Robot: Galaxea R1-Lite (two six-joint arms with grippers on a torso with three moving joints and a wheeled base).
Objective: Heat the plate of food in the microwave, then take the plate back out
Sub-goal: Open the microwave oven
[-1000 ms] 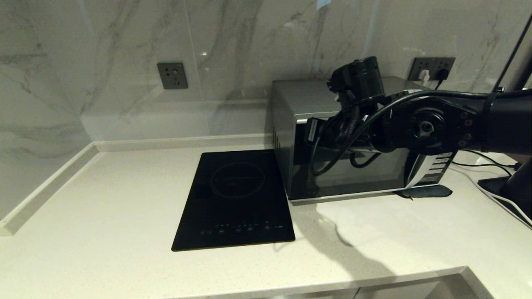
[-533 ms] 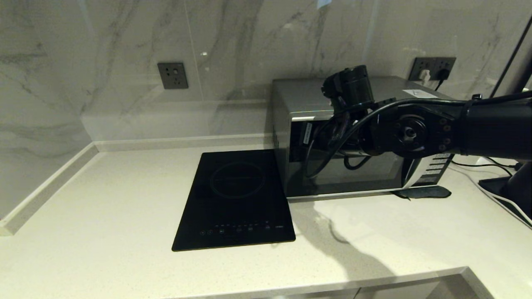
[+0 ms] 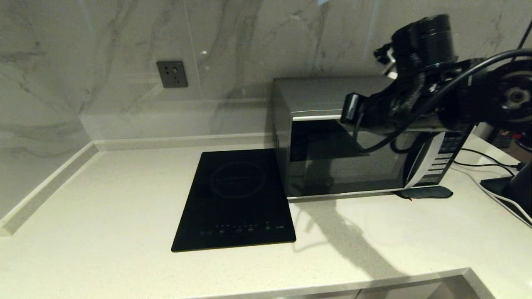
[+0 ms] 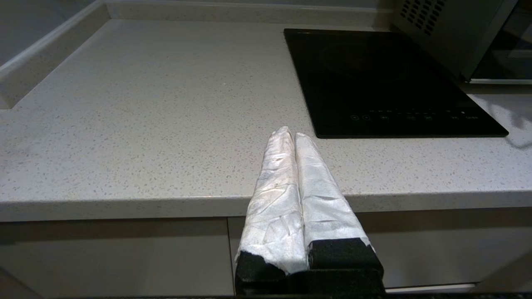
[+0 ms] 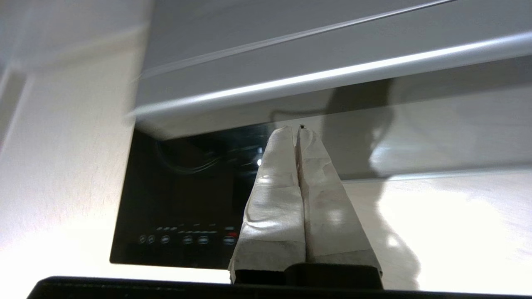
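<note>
The silver-grey microwave [image 3: 345, 166] stands at the back right of the counter, its dark glass door flush with the body. The plate of food is out of view in every picture. My right gripper [image 3: 350, 109] is shut on nothing and hovers in front of the door's upper edge, pointing toward the back. In the right wrist view its taped fingertips [image 5: 294, 131] hang just off the microwave's silver edge [image 5: 332, 74]. My left gripper [image 4: 291, 133] is shut and empty, parked low off the counter's front edge, with the microwave's corner [image 4: 449, 37] far off.
A flat black glass hob [image 3: 235, 199] lies on the counter to the left of the microwave. A dark pad [image 3: 424, 192] sticks out beneath the microwave's right front corner. Cables [image 3: 490, 166] and a black stand sit at the far right. The wall carries sockets [image 3: 171, 74].
The microwave door went from slightly ajar to flush shut. My right arm then rose and swung to the right, uncovering the door glass.
</note>
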